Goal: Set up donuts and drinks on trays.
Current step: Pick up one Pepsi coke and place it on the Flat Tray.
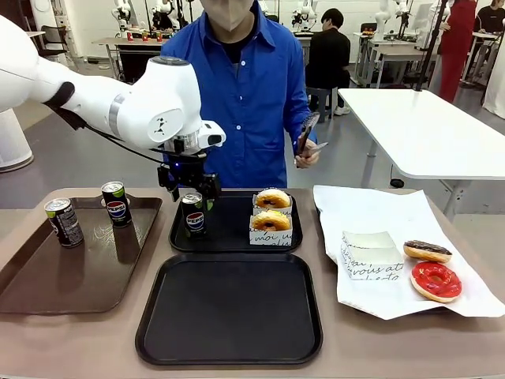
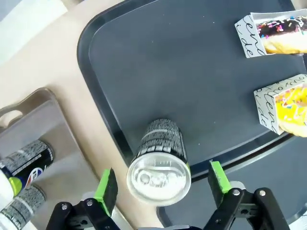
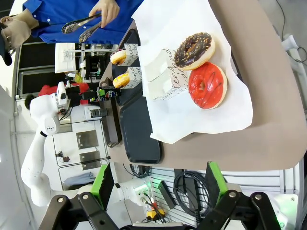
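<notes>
A Pepsi can (image 1: 193, 215) stands upright in the left corner of the far black tray (image 1: 233, 229), next to two glazed donuts in white boxes (image 1: 271, 212). My left gripper (image 1: 190, 188) hangs just over the can. In the left wrist view its green pads (image 2: 106, 189) stand open on either side of the can (image 2: 158, 165), with gaps on both sides. The near black tray (image 1: 229, 308) holds nothing. My right gripper (image 3: 159, 184) is open and holds nothing, off the table's right end. A chocolate donut (image 1: 427, 251) and a red-iced donut (image 1: 435, 281) lie on the white paper.
A brown tray (image 1: 47, 276) at the left holds two more cans (image 1: 63, 222) (image 1: 117, 204). An empty white box (image 1: 369, 254) sits on the paper sheet (image 1: 371, 209). A person in a blue shirt (image 1: 245, 95) stands across the table holding tongs (image 1: 306, 134).
</notes>
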Controlling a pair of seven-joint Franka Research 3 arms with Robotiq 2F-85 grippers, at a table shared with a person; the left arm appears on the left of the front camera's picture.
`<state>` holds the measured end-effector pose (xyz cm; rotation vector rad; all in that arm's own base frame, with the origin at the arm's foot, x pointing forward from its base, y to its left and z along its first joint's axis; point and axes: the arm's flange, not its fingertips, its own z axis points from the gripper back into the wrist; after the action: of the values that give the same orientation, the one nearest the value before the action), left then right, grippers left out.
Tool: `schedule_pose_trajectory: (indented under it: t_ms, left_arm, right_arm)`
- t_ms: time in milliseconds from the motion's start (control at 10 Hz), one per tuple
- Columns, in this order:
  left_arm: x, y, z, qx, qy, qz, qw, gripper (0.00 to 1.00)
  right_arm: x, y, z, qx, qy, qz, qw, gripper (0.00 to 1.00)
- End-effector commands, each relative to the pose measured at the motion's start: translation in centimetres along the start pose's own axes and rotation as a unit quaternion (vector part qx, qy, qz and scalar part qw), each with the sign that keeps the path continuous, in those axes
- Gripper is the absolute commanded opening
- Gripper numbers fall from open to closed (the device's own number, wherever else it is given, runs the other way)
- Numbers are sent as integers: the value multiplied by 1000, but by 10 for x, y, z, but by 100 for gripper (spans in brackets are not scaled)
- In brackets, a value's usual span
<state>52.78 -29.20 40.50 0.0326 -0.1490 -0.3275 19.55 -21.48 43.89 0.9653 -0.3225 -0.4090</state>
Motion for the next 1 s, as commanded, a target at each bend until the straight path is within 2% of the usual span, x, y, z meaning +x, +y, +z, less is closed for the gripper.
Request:
schedule_pose_trajectory:
  t_ms: [0, 200, 500, 700, 900]
  left_arm:
    - [-18, 2, 28, -1, 7, 11, 1000, 100]
    - [-41, 8, 55, -1, 16, 5, 1000, 100]
    - [-85, 23, 86, -44, 25, -26, 998, 100]
    - [-123, 33, 102, -68, 8, -39, 997, 100]
    - [-146, 42, 103, -77, 0, -26, 997, 100]
  right_arm:
    - [-1, 0, 0, 0, 4, -2, 1000, 100]
    - [-1, 0, 0, 0, 4, -2, 1000, 100]
    - [-1, 0, 0, 0, 4, -2, 1000, 100]
    - [-1, 0, 0, 0, 4, -2, 1000, 100]
    - [-1, 0, 0, 0, 4, -2, 1000, 100]
